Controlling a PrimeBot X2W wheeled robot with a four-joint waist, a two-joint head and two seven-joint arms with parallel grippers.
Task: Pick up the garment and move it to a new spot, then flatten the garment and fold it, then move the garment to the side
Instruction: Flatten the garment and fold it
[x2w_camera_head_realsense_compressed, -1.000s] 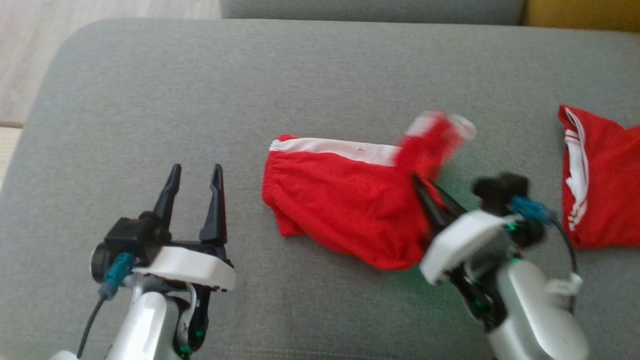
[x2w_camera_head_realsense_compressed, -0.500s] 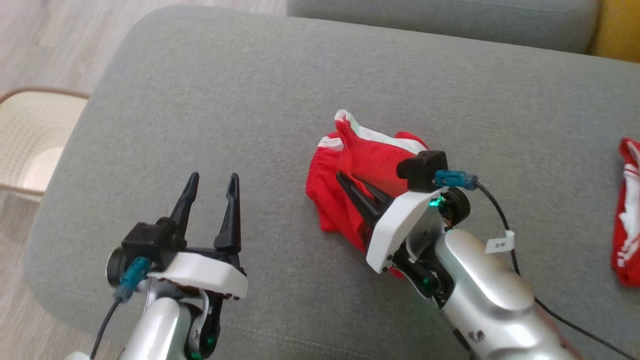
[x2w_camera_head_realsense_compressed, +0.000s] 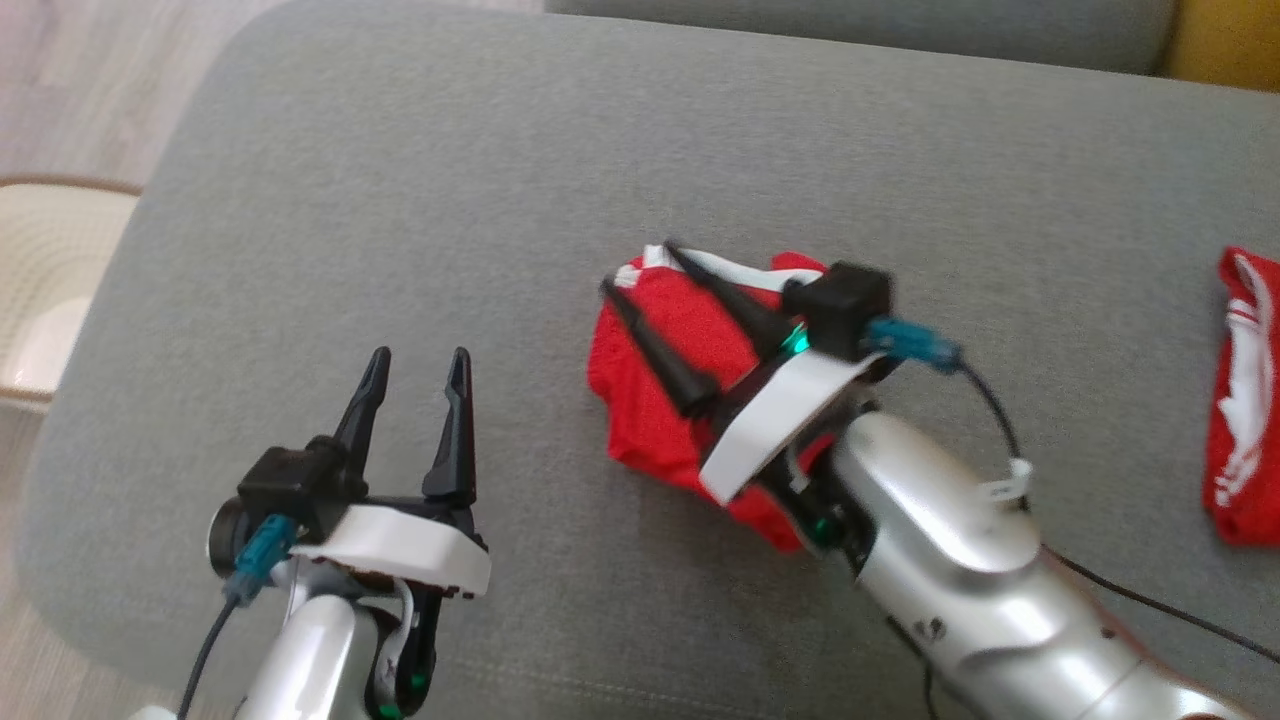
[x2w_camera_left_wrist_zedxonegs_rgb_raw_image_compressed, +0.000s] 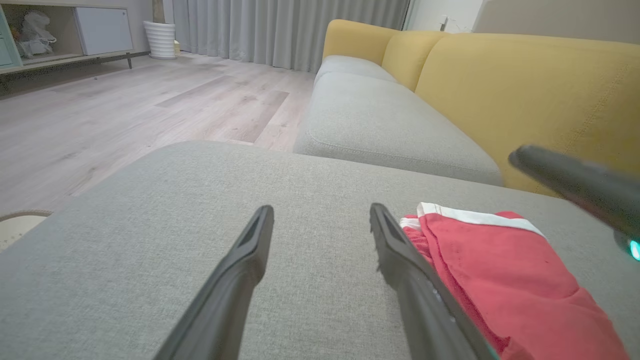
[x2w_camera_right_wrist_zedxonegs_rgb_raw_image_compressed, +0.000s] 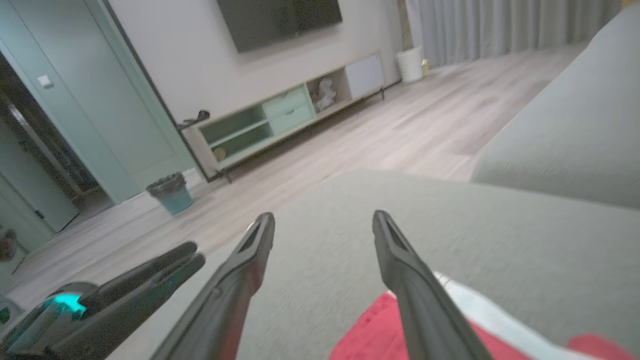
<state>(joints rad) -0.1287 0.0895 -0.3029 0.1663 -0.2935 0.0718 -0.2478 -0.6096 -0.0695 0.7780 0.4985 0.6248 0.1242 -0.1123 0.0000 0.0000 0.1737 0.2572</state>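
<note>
Bunched on the grey cushion (x2w_camera_head_realsense_compressed: 400, 200), the red garment (x2w_camera_head_realsense_compressed: 700, 325) is partly hidden under the right claw (x2w_camera_head_realsense_compressed: 638, 266), fingers apart and gripping nothing; the left claw (x2w_camera_head_realsense_compressed: 420, 355) stands apart too, and a second red garment (x2w_camera_head_realsense_compressed: 1240, 400) is cut off at the right edge.

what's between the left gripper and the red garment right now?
Bare grey cushion, nothing else. The head view shows it: the left gripper stands left of the red garment, with a clear strip of cushion between them.
</note>
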